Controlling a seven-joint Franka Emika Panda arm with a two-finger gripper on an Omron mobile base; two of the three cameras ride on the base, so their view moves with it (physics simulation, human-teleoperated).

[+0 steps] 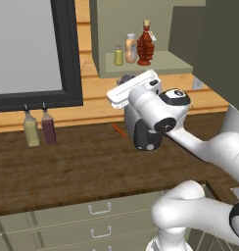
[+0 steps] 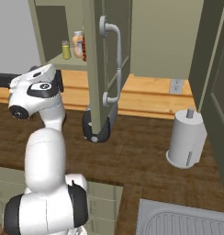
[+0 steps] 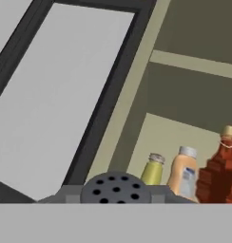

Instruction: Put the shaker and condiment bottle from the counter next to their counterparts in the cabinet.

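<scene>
- While you looked along the hand view, the gripper (image 3: 116,197) was closed narrow on the shaker (image 3: 116,189), whose perforated dark cap sat right between the tips; you held it on its side, I judge, so that it had to be turned upright to be stood straight on the shelf.
- Ahead of the gripper and above it stood the cabinet (image 1: 178,62), its door swung open toward the right base camera, which is why the way in was free.
- On that shelf, beyond the gripper, the condiment bottle (image 1: 145,46) was already standing just beside the orange bottle (image 1: 131,48), so that half of the job looked done.
- The yellow-green shaker (image 1: 118,55) stood at the near-left end of the row, just beside the orange bottle; the free shelf next to it was, in my judgement, where your shaker belonged.
- Below the gripper lay the counter (image 1: 82,166), with an orange sliver (image 1: 118,130) near the arm and two slim bottles (image 1: 39,128) well off to the left against the wall.
- You had the shaker short of the shelf edge; lifting, turning it upright and reaching forward remained.
</scene>
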